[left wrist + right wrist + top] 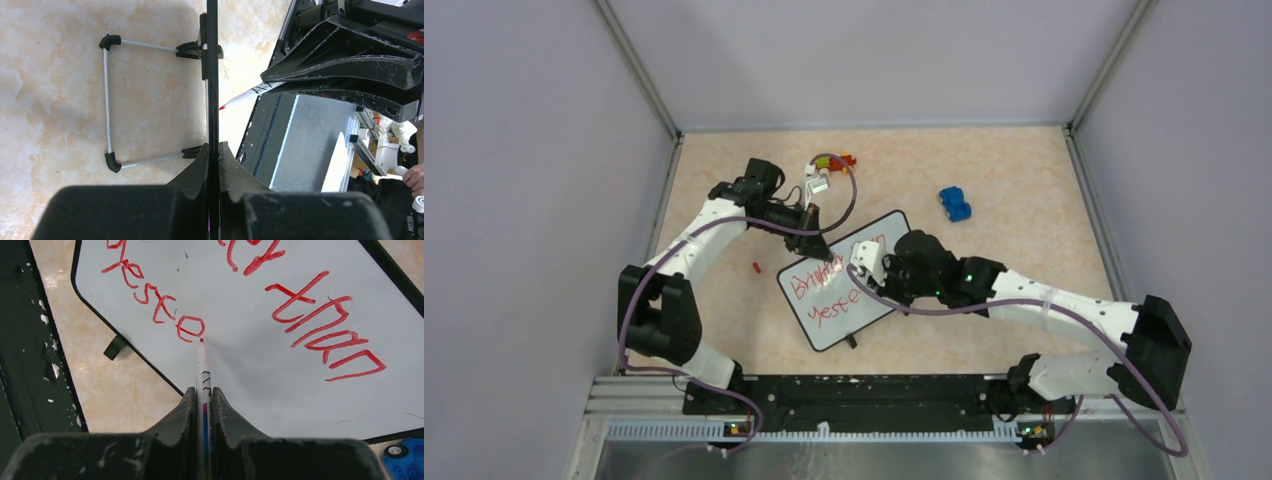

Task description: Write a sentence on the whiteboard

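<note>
L gripper (213, 150) clamped tight on board (212, 50) edge. R gripper (202, 392) pinches marker (202, 362), tip touching board just past "yeste" (sentence (822, 282) unfinished).

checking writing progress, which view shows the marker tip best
Right wrist: the marker tip is at the whiteboard just after the last red letter, sharp and close. Left wrist shows it small, side-on, beside the edge-on whiteboard. From the top, the right gripper hides it.

Counter inventory:
- One whiteboard (844, 328) with two lines of red writing (822, 293).
- One marker (202, 371).
- One blue toy car (955, 204).
- One small red cap (755, 267) near the left edge.
- One left gripper (213, 150).
- One right gripper (202, 396).
- Coloured blocks (844, 159) at the far edge: count indeterminate.
</note>
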`<act>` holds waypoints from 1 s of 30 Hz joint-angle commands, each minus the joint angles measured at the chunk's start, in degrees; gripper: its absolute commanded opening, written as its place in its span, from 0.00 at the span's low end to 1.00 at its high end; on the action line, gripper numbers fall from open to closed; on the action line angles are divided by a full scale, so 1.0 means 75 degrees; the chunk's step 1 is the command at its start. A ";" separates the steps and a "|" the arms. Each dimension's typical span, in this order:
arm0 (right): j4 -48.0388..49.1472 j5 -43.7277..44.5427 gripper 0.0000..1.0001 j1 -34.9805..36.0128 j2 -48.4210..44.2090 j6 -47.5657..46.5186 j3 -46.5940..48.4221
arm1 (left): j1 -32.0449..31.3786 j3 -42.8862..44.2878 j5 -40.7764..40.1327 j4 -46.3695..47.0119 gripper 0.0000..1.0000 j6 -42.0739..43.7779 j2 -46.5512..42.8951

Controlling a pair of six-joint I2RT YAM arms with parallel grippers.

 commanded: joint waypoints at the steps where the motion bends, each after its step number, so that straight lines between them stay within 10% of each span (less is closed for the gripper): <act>1: 0.0413 0.0239 0.00 -0.0072 0.0118 0.0115 0.0423 | -0.0116 0.0051 -0.0095 -0.0185 0.00 0.0098 0.0138; 30: 0.0228 -0.0043 0.00 -0.0343 0.0024 0.0129 -0.0391 | -0.0110 0.0040 -0.0081 -0.0130 0.00 0.0097 0.0212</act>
